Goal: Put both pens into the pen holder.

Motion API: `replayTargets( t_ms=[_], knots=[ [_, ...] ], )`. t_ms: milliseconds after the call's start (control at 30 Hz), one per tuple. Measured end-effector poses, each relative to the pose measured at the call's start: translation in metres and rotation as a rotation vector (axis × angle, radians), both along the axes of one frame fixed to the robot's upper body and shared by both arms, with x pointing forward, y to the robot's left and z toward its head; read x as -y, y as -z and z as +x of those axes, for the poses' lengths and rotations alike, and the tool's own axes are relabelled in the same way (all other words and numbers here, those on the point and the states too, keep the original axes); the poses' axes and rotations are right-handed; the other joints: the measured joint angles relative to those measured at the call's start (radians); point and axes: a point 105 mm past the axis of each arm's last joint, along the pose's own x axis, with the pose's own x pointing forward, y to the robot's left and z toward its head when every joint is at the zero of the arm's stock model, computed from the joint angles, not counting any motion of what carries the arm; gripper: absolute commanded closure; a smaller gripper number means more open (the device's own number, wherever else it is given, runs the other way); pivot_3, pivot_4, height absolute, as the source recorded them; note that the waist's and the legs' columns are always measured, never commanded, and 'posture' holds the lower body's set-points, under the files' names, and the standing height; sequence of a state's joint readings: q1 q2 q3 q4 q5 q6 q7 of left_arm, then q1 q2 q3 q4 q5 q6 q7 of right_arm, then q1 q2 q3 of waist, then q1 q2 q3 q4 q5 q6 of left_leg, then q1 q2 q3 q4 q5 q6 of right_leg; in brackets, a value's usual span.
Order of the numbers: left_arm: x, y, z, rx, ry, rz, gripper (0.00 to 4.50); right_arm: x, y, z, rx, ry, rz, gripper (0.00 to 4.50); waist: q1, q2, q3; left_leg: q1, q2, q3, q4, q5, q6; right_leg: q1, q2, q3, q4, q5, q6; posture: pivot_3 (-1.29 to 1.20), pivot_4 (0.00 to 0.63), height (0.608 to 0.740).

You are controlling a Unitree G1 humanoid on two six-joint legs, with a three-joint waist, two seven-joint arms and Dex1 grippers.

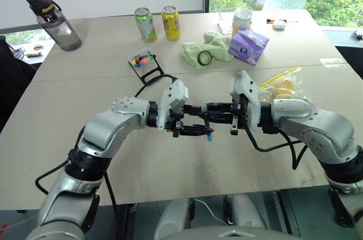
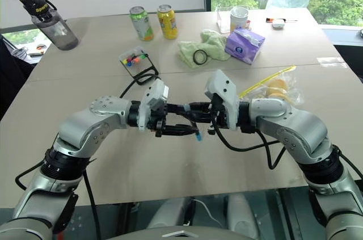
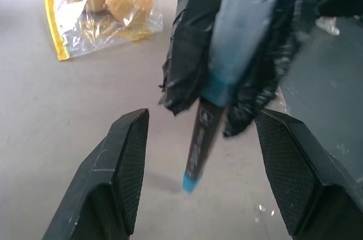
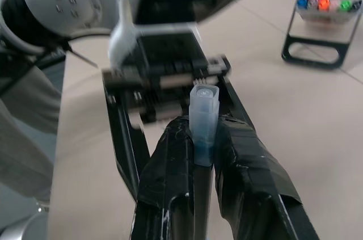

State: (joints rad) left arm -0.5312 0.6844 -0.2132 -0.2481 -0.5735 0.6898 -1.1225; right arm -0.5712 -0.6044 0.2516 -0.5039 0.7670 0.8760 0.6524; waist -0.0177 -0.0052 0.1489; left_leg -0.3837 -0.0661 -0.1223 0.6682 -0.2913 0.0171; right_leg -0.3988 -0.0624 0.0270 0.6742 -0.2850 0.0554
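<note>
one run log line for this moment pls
stage: handover | right gripper: shut on black pen with light-blue end | left gripper: open around pen | clear black-framed pen holder: on table behind

Both arms have smooth silver-grey shells, joined by black ribbed rings at the elbows and the wrists. A round cap on the left arm carries four small screws. Each wrist bears a white, box-shaped camera housing. Black cables run in loops along the forearms. The left gripper (image 3: 198,172) has two black fingers with finely textured pads. The fingers of the right gripper (image 4: 207,149) are wrapped in wrinkled black tape.
</note>
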Motion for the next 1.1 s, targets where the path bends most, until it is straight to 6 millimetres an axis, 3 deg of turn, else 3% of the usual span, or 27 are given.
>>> replayTargets(
  t_ms=[33,100,233,267,400,433,633,700,833,933,1000,1100],
  knots=[
    [0.0,-0.002,-0.001,0.004,0.01,0.003,1.51,0.0,0.001,-0.001,-0.005,-0.005,-0.004,4.44,0.001,0.0,0.0,0.0,0.0,0.0,0.0,0.0,0.0,0.0,0.0,0.0,0.0,0.0,0.0,0.0,0.15,0.74],
    [0.001,-0.003,-0.003,0.003,0.024,0.009,2.28,-0.001,0.0,-0.003,-0.006,-0.013,-0.008,4.44,0.001,0.0,0.0,0.0,0.0,0.0,0.0,0.0,0.0,0.0,0.0,0.001,0.0,0.0,0.0,0.0,0.15,0.74],
    [0.002,-0.001,-0.006,-0.006,0.04,0.014,4.24,-0.006,-0.002,-0.005,-0.003,-0.027,0.002,4.44,0.001,0.0,0.0,0.0,0.0,0.0,0.0,0.0,0.0,0.0,0.0,0.001,0.0,0.0,0.0,0.0,0.15,0.74],
    [0.003,0.0,-0.007,-0.006,0.045,0.017,4.45,-0.005,-0.001,-0.005,-0.009,-0.025,-0.001,4.44,0.001,0.0,0.0,0.0,0.0,0.0,0.0,0.0,0.0,0.0,0.0,0.0,0.0,0.0,0.0,0.0,0.15,0.74],
    [0.003,0.002,-0.009,-0.008,0.042,0.022,4.45,-0.006,0.0,-0.006,-0.027,-0.025,-0.004,4.44,0.001,0.0,0.0,0.0,0.0,0.0,0.0,0.0,0.0,0.0,0.0,0.001,0.0,0.0,0.0,0.0,0.15,0.74],
    [0.003,0.002,-0.009,-0.007,0.043,0.02,4.5,-0.005,0.0,-0.006,-0.033,-0.025,-0.004,3.43,0.002,0.0,0.0,0.0,0.0,0.0,0.0,0.0,0.0,0.0,0.0,0.0,0.0,0.0,0.0,0.0,0.15,0.74],
    [0.008,0.01,-0.012,-0.015,0.045,0.014,4.5,-0.003,-0.012,-0.009,-0.064,-0.029,0.08,0.65,0.002,0.0,0.0,0.0,0.0,0.0,0.0,0.0,0.0,0.0,0.0,0.001,0.0,0.0,0.0,0.0,0.15,0.74],
    [0.008,0.009,-0.011,0.009,0.034,0.012,4.5,0.005,-0.015,-0.007,-0.075,-0.005,0.109,0.65,0.003,0.0,0.0,0.0,0.0,0.0,0.0,0.0,0.0,0.0,-0.001,0.001,0.0,0.0,0.0,0.0,0.15,0.74],
    [-0.004,0.01,-0.004,0.159,-0.037,0.048,4.5,0.042,-0.007,-0.004,-0.104,0.115,0.15,0.65,0.008,-0.001,0.0,-0.001,0.0,-0.001,0.0,0.0,0.0,0.0,-0.001,0.0,-0.002,0.0,0.0,0.0,0.15,0.74],
    [-0.018,-0.001,0.011,0.371,-0.16,0.074,4.5,0.069,0.011,-0.011,-0.151,0.185,0.149,0.65,0.007,-0.001,0.001,-0.001,0.0,-0.001,0.0,0.0,0.0,0.0,-0.001,0.0,-0.002,0.0,0.0,0.0,0.15,0.74],
    [-0.028,-0.01,0.022,0.619,-0.235,0.108,4.5,0.08,0.019,-0.016,-0.13,0.222,0.151,0.65,0.006,-0.001,0.0,0.0,0.0,0.0,-0.001,0.0,0.0,0.001,-0.001,0.001,-0.002,0.0,0.0,0.0,0.15,0.74],
    [-0.043,-0.012,0.041,0.869,-0.308,0.193,4.5,0.081,0.007,-0.01,-0.053,0.256,0.278,0.65,0.004,-0.001,0.001,0.002,0.0,0.002,-0.001,0.0,0.0,0.002,0.0,0.002,0.0,0.0,0.0,0.0,0.15,0.74]
  ],
)
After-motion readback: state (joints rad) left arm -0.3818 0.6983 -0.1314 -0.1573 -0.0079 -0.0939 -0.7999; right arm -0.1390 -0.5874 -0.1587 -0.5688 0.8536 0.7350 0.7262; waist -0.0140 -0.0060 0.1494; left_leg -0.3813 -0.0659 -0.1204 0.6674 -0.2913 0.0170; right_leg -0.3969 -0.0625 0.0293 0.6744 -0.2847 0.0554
